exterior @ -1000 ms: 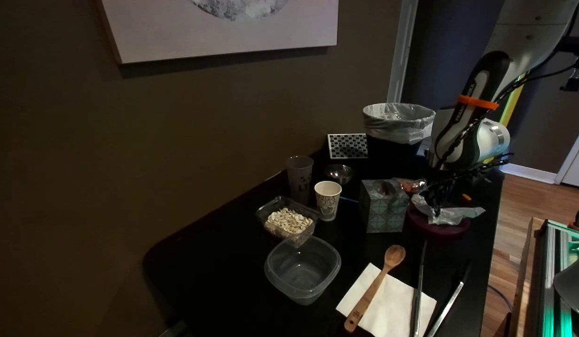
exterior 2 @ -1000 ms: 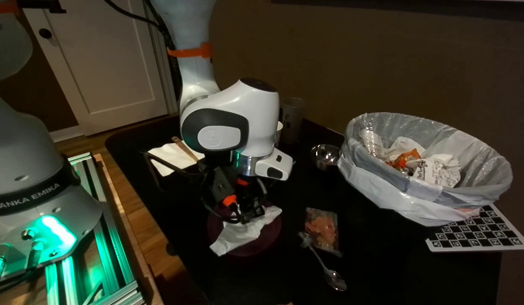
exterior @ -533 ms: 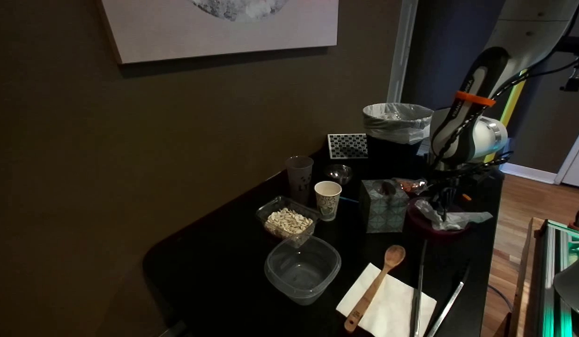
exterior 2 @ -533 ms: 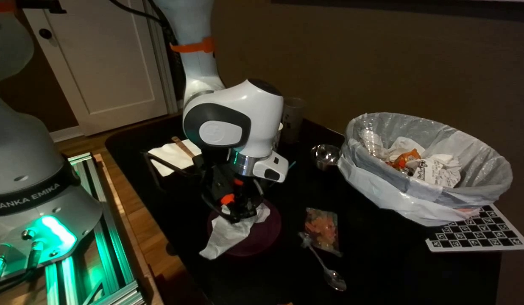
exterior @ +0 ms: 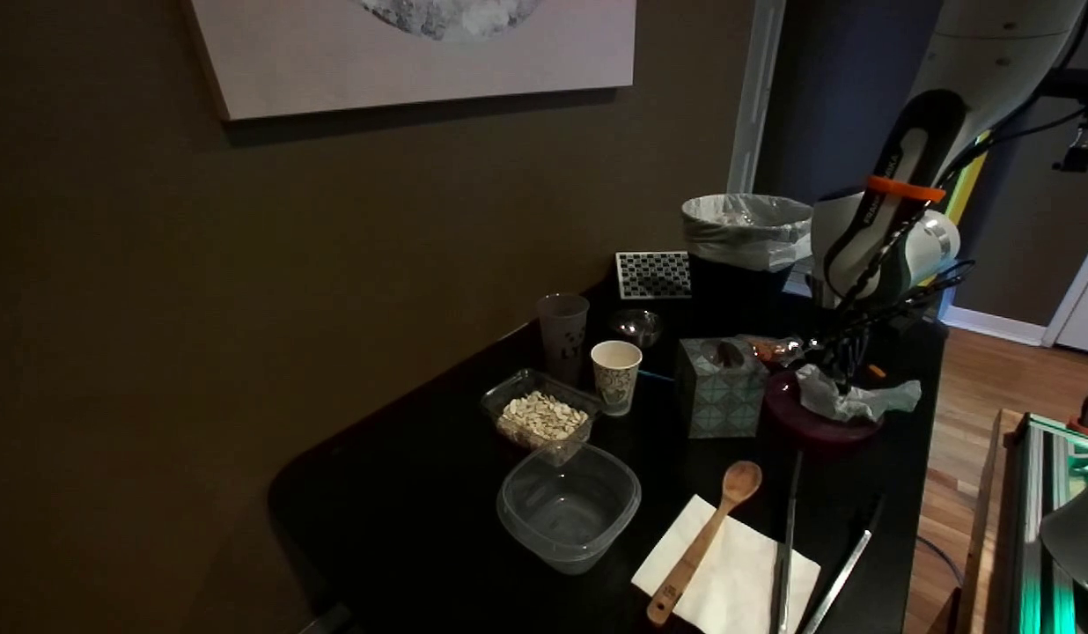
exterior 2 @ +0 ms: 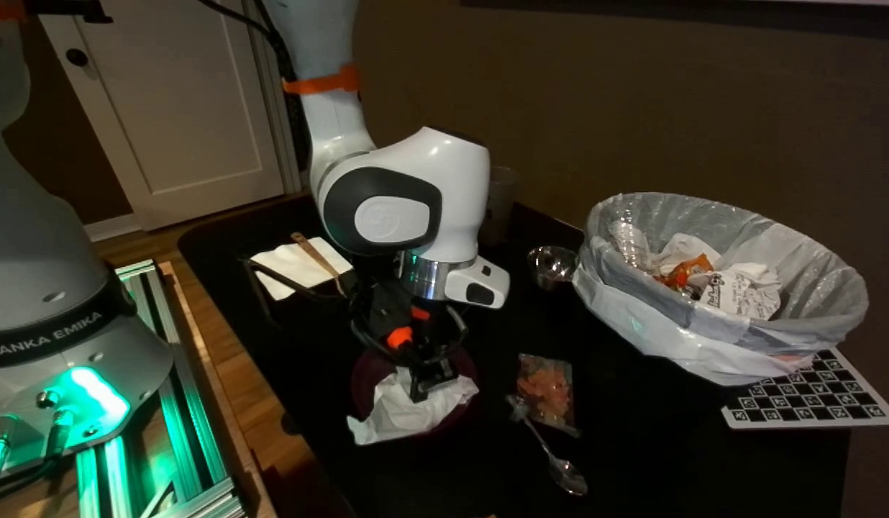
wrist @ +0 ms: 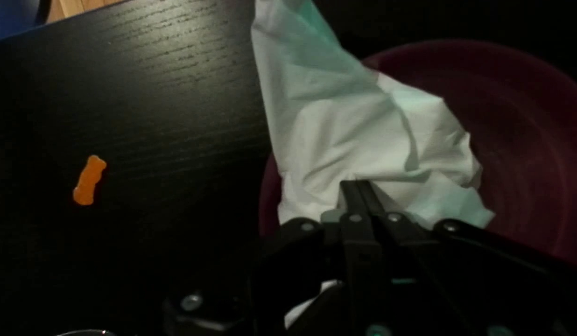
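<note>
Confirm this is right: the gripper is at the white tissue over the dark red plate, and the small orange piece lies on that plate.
Wrong: the small orange piece lies on the black table, beside the dark red plate, as the wrist view shows. The gripper is indeed at the white tissue.

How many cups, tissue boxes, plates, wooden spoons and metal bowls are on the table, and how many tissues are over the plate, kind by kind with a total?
Cups: 2 (paper cup, plastic cup)
Tissue box: 1
Plate: 1
Wooden spoon: 1
Metal bowl: 1
Tissue over the plate: 1
Total: 7
</note>
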Action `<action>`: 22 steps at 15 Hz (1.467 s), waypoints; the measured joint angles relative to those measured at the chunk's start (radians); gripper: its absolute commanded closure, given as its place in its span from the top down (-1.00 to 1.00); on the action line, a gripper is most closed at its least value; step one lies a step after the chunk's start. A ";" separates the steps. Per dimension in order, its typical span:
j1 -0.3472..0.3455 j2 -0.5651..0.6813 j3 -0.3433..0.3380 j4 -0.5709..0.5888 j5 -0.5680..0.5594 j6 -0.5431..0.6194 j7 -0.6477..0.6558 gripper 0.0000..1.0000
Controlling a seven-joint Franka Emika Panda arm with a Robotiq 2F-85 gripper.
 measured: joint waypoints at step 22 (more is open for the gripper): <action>-0.212 0.017 0.345 -0.012 0.126 0.103 -0.109 -1.00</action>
